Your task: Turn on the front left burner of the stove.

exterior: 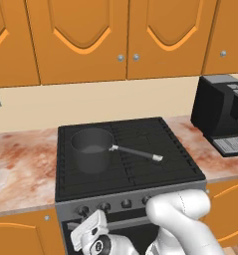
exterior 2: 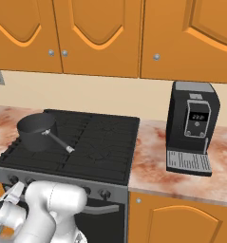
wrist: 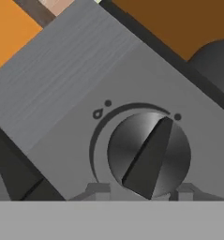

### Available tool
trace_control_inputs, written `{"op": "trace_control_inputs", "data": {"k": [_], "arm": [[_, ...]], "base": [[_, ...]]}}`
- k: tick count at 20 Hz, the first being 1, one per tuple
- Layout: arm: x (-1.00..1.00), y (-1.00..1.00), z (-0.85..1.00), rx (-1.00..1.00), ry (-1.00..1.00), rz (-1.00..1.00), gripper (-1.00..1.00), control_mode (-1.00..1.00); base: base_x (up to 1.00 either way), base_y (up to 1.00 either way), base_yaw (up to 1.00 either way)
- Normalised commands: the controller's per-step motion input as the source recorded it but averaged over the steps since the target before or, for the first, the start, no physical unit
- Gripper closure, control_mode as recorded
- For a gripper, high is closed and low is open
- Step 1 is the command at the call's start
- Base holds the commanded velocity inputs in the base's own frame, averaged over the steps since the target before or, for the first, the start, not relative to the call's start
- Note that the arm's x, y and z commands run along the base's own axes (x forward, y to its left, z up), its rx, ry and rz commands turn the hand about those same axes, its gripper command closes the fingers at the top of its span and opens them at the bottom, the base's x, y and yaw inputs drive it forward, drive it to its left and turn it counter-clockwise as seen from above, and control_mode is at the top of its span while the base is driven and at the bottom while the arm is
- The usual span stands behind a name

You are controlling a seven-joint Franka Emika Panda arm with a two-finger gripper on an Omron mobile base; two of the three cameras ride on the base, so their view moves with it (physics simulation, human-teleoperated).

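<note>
The stove (exterior: 128,149) sits in the middle of the marbled bench (exterior: 21,164), under a row of orange wall cupboards (exterior: 80,35), with its black ribbed top above a grey metal front that carries a row of small dark round knobs (exterior: 126,203). The front left burner (exterior: 85,177) is the near-left quarter of the grate. A grey saucepan (exterior: 92,149) stands on the left side of the top, on that quarter, and its long handle reaches out to the right over the middle of the stove. A boxy black coffee machine (exterior 2: 192,127) stands on the bench to the right of the stove, well apart from the pan. The white arm is folded low in front of the stove, and the claw (exterior: 89,230) is down by the left end of the knob row, close to the grey front panel. In the hand view one knob (wrist: 148,155) is seen from very near: a round dark dial with a raised pointer bar lying slantwise, and a curved mark with small dots printed on the panel around it. Two finger tips (wrist: 97,191) rise on either side of the dial's lower edge, so the claw stands spread about as wide as the knob. Whether the tips touch the knob I cannot tell.
</note>
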Motion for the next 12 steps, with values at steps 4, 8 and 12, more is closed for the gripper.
{"op": "trace_control_inputs", "data": {"k": [4,8,12], "arm": [[0.00,0.47,0.89,-0.19,-0.11,0.13,1.00,-1.00],[0.00,0.32,0.99,-0.16,-0.16,0.10,1.00,-1.00],[0.00,0.30,0.96,-0.12,-0.27,0.10,1.00,-1.00]], "base": [[0.00,0.00,0.00],[0.00,0.00,0.00],[0.00,0.00,0.00]]}}
